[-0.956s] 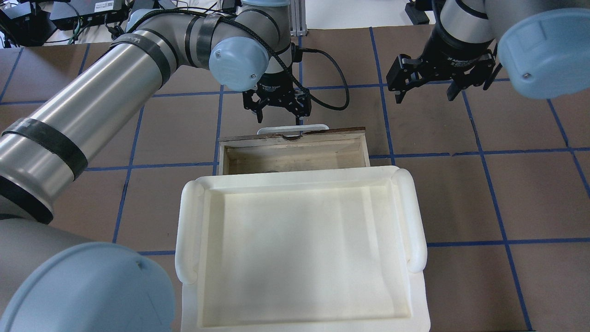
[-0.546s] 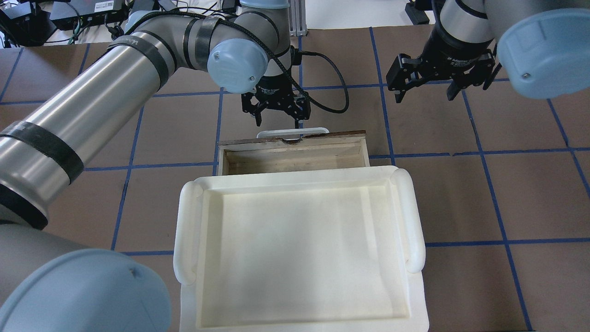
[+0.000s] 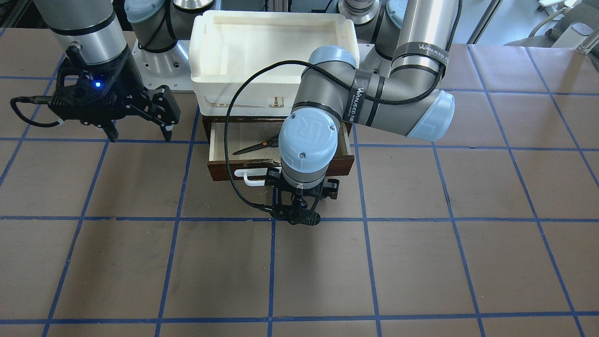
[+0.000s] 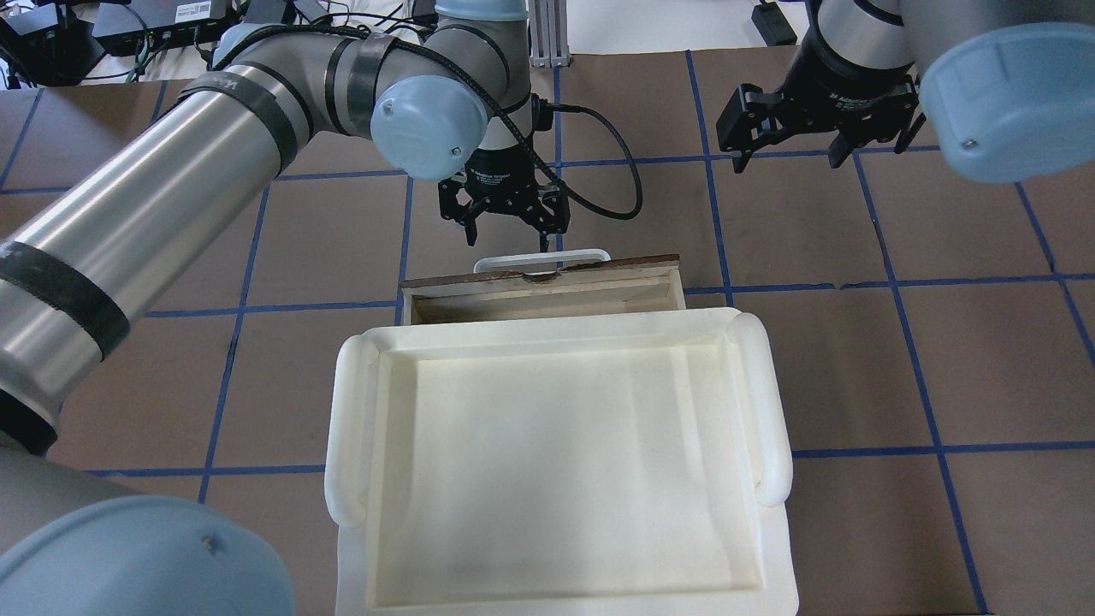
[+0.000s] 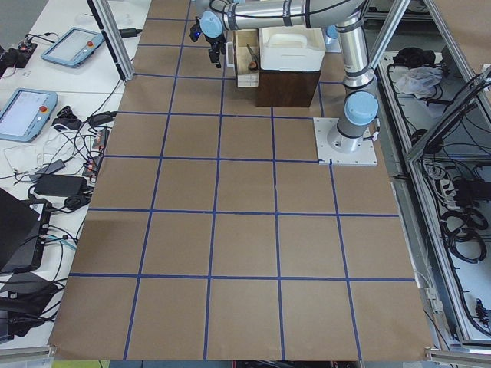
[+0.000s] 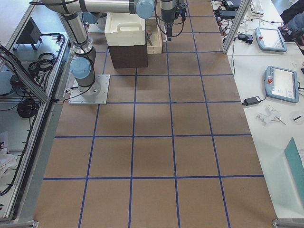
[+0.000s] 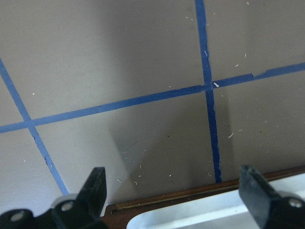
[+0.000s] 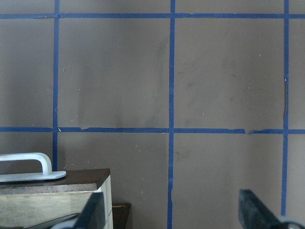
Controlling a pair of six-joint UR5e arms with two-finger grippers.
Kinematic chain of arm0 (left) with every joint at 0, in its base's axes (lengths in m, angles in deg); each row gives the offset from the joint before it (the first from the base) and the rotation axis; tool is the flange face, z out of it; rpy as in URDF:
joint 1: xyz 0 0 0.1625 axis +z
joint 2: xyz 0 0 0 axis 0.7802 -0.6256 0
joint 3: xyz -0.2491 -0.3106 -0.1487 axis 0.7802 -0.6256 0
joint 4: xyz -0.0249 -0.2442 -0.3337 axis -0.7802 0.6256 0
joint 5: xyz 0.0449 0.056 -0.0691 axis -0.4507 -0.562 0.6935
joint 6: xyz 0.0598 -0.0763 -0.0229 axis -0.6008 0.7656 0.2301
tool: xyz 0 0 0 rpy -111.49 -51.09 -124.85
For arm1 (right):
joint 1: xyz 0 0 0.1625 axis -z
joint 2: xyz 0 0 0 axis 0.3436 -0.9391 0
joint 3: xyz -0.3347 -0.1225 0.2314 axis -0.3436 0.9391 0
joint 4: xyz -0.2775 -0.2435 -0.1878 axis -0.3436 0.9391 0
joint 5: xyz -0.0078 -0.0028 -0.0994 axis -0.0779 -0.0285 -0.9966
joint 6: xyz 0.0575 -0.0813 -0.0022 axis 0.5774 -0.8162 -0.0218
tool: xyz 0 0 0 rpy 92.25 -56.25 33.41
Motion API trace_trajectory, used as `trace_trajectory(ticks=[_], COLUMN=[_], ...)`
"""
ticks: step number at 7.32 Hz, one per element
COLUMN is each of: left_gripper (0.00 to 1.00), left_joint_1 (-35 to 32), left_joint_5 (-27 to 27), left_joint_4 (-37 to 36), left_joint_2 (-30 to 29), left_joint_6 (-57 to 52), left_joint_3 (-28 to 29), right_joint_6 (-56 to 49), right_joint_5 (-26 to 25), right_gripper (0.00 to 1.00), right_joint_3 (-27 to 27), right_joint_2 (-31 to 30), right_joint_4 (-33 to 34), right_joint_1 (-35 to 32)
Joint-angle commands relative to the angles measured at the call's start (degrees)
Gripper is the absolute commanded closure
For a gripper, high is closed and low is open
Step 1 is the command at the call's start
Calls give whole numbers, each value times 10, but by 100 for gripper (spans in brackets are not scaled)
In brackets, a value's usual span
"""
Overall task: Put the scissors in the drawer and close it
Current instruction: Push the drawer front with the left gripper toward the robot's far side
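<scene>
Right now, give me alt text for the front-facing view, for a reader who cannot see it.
The scissors lie inside the open drawer, below a white tray. The left hand hangs open in front of the drawer's white handle, and the right hand hangs open off to the side, holding nothing.

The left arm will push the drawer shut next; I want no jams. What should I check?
1. Scissors lie inside the drawer: ok.
2. Scissors' handles below the rim: cannot tell, arm hides them.
3. Left gripper open and empty: ok.
4. Left gripper faces the white handle: ok.
5. Right gripper away from the drawer: ok.
6. Drawer shut: not ok, partly open.
</scene>
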Motion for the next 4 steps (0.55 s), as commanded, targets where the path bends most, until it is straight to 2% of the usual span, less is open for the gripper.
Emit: trace_trajectory(ticks=[1,4], left_gripper=[0,0], left_joint_1=[0,5], left_joint_5=[0,1], left_joint_4=[9,22], left_joint_2=[14,30], left_joint_6=[2,2], left_joint_3=[-20,-28], right_joint_6=[-1,-2], right_joint_5=[0,-5], right_gripper=[0,0], right_joint_3=[0,-1], right_joint_2=[0,0], right_joint_4=[1,-1], right_joint_1=[0,0])
